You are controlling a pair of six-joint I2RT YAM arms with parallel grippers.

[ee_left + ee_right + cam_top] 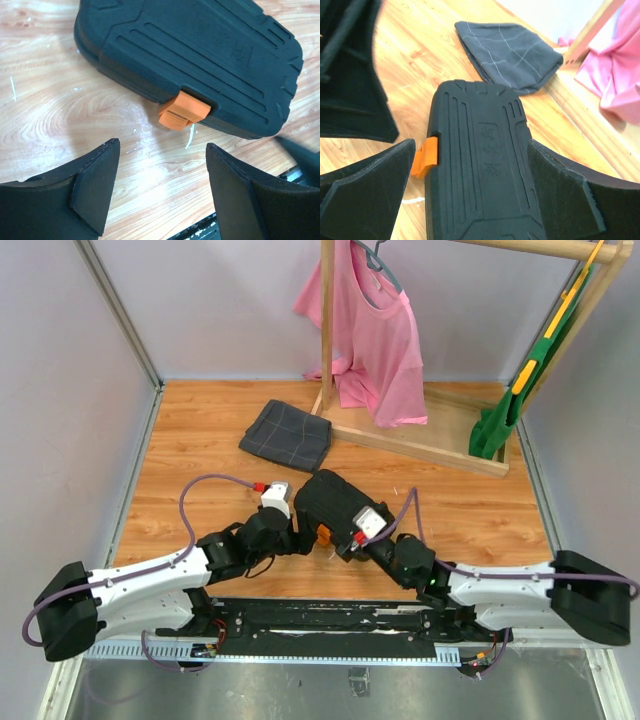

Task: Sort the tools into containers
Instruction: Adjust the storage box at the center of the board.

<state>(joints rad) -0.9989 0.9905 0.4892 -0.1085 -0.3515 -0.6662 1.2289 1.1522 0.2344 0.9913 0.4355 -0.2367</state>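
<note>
The black tool case [330, 502] lies shut on the wooden table, its orange clasp [323, 536] facing the arms. No tools show in any view. My left gripper [161, 146] hangs open just short of the orange clasp [182, 111], with only bare wood between its fingers and the case [200, 55] beyond them. My right gripper [471, 145] is open wide over the near end of the case [480, 175], one finger on each side. Its left finger stands clear of the clasp [426, 156]; its right finger is at the case's edge.
A folded dark grey checked cloth [287, 433] lies behind the case. A wooden rack base [420, 440] crosses the back right, with a pink shirt [375, 340] and a green garment [505, 410] hanging from it. The left gripper's finger [350, 85] looms beside the right one.
</note>
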